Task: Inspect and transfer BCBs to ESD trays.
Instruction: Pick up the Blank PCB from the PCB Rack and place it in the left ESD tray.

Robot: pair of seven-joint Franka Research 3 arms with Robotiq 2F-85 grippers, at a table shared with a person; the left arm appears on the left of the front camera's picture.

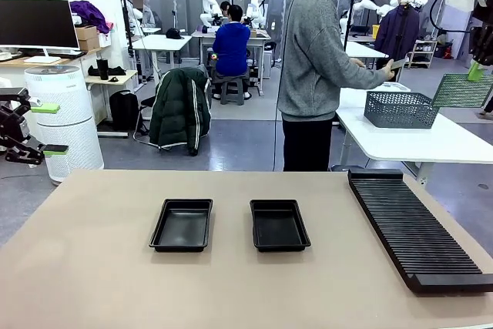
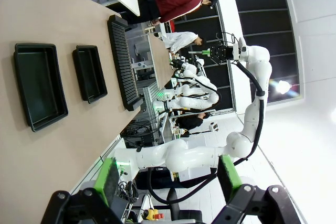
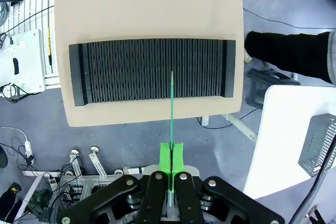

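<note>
Green board [image 3: 171, 108] was clamped edge-on in the right gripper [image 3: 171, 153], held high over the slotted rack [image 3: 152, 77], open air all round. Left tray [image 1: 182, 224] and right tray [image 1: 279, 224] were parked well apart from it. Left gripper [image 2: 168, 179] was spread wide, out past the table [image 1: 92, 267] edge.
</note>
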